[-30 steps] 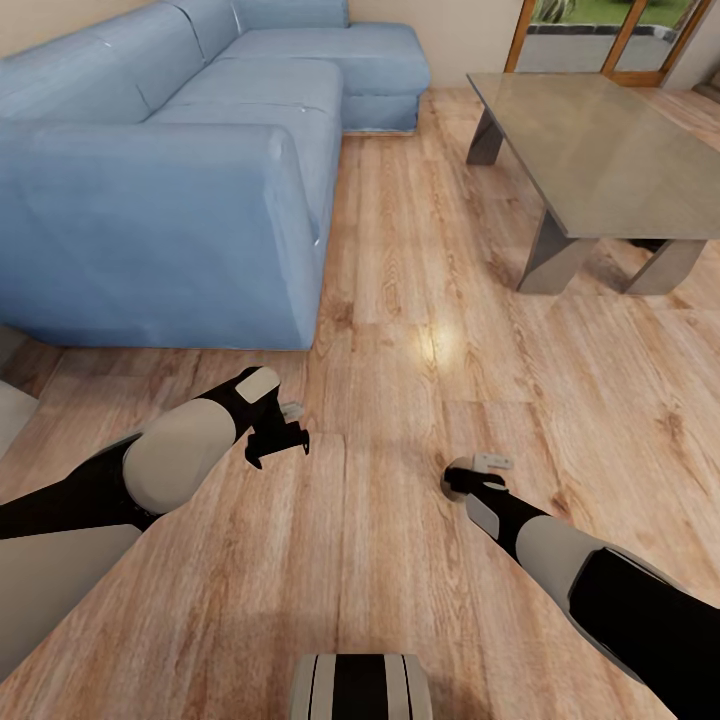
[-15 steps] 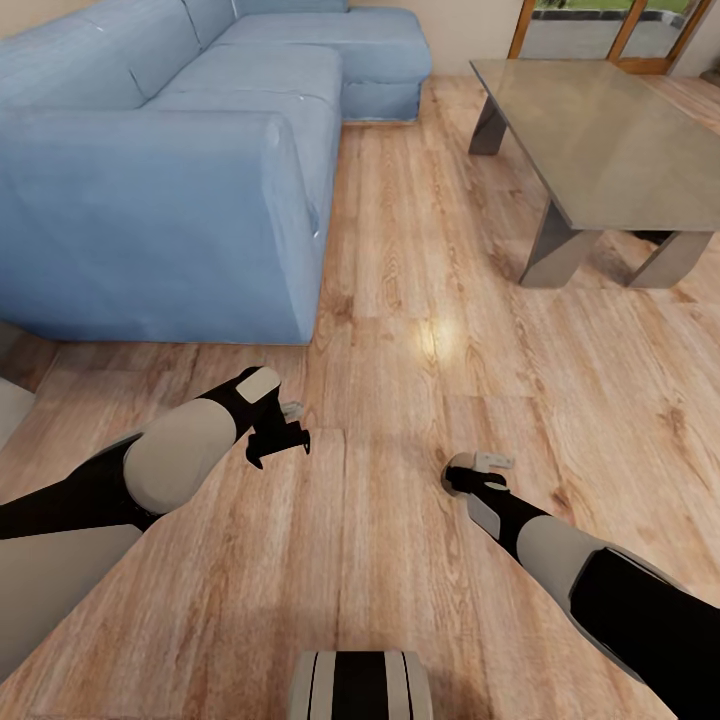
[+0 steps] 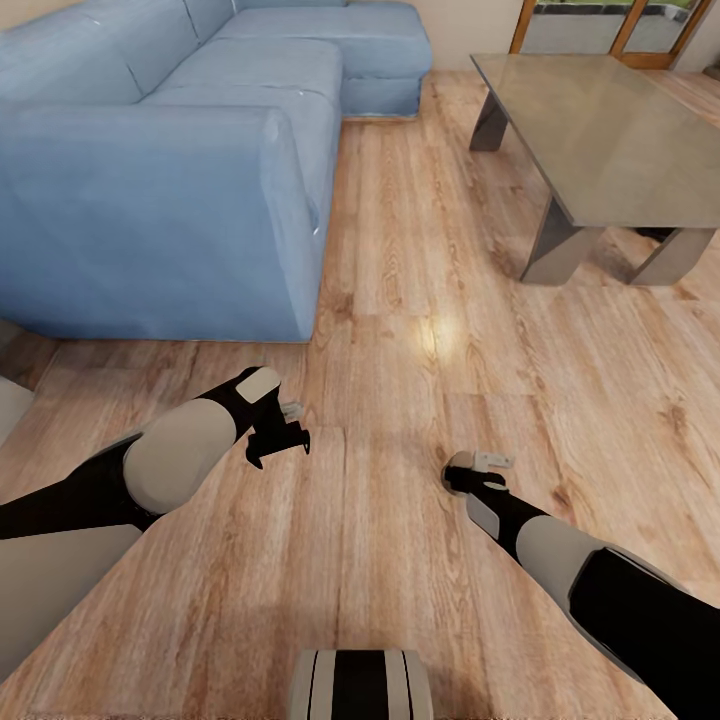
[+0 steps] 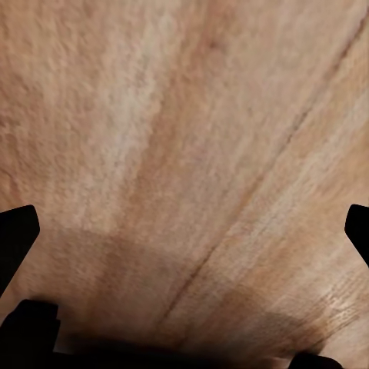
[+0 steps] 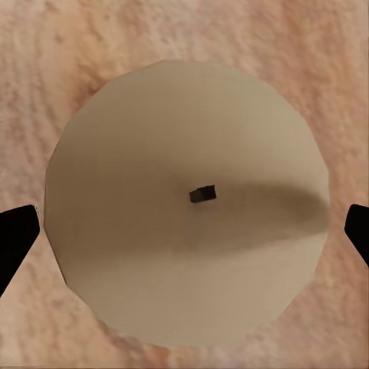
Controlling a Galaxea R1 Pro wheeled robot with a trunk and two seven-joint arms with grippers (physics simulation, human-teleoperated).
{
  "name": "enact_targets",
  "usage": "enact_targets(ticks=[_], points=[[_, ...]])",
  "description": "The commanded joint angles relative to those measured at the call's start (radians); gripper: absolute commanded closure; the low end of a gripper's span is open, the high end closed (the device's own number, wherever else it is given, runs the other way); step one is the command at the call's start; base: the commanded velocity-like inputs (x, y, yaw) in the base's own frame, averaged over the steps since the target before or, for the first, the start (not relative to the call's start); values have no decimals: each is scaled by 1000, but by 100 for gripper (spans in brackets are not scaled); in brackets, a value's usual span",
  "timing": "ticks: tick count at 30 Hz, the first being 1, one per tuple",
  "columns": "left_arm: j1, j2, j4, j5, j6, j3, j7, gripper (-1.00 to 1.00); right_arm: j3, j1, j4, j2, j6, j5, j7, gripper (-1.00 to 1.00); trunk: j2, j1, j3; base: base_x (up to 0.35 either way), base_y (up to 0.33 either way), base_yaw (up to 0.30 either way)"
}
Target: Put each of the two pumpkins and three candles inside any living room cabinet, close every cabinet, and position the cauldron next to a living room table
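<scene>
Candle point(image 5: 187, 204) stands upright on the floor point(image 3: 400, 560) directly under the right tool point(image 5: 184, 231), wick centred, fingers spread either side, not gripping. Left tool point(image 3: 278, 440) released, at 9 o'clock.

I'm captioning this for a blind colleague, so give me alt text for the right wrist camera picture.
A round grey-beige candle seen from straight above, its small dark wick at the centre, takes up most of the picture over a wooden floor. The dark tips of the right end effector's fingers sit at either side edge, spread wider than the candle.
</scene>
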Motion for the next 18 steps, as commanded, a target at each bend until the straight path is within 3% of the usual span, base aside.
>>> enact_targets(ticks=[1,6,7,18], points=[[0,0,-2,9,2,2,11,-100,8,0,0,-1,-3,-18,-6,-100,0,0,-5,0,0,0],[0,0,-2,10,2,2,10,-100,8,0,-1,0,-3,-18,-6,-100,-1,1,-9,0,0,0],[0,0,-2,11,2,2,10,-100,8,0,-1,0,-2,-17,-7,100,-1,1,-9,0,0,0],[0,0,-1,11,2,2,10,-100,8,0,-1,0,-2,-17,-8,100,-1,1,-9,0,0,0]])
